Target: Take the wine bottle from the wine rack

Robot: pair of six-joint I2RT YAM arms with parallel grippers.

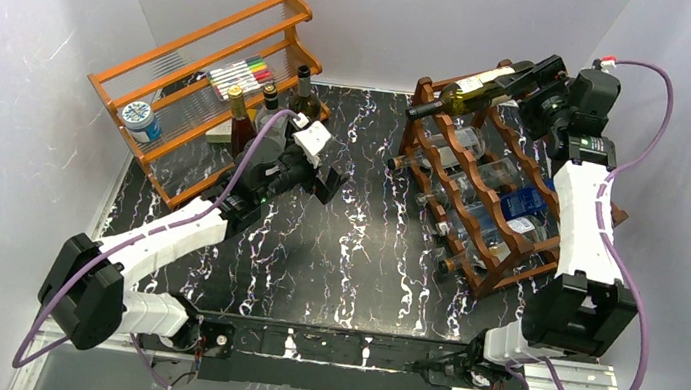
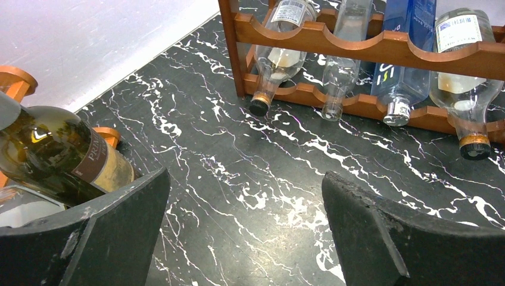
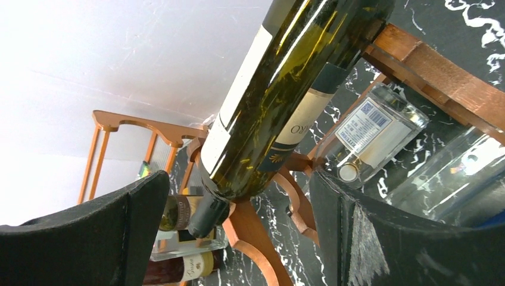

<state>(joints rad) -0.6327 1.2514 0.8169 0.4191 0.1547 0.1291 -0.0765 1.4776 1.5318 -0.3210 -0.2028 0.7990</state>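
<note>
The dark reddish-brown wine rack [image 1: 481, 208] stands at the right of the black marble table. A green wine bottle [image 1: 464, 92] with a white label lies on its top tier, neck pointing left. My right gripper [image 1: 530, 82] is at the bottle's base end, open. In the right wrist view the bottle [image 3: 286, 77] rests on the rack's rail [image 3: 429, 65] and runs between my right gripper's [image 3: 238, 185] spread fingers without touching them. My left gripper [image 1: 327, 183] hovers open and empty over mid table; in its view [image 2: 245, 179] only marble lies between the fingers.
Several clear and blue bottles [image 1: 499, 185] fill the rack's lower tiers, also in the left wrist view [image 2: 393, 59]. A lighter orange rack [image 1: 207, 66] at back left holds markers and a blue-and-white jar [image 1: 140, 118]; bottles [image 1: 304, 97] stand beside it. White walls enclose the table.
</note>
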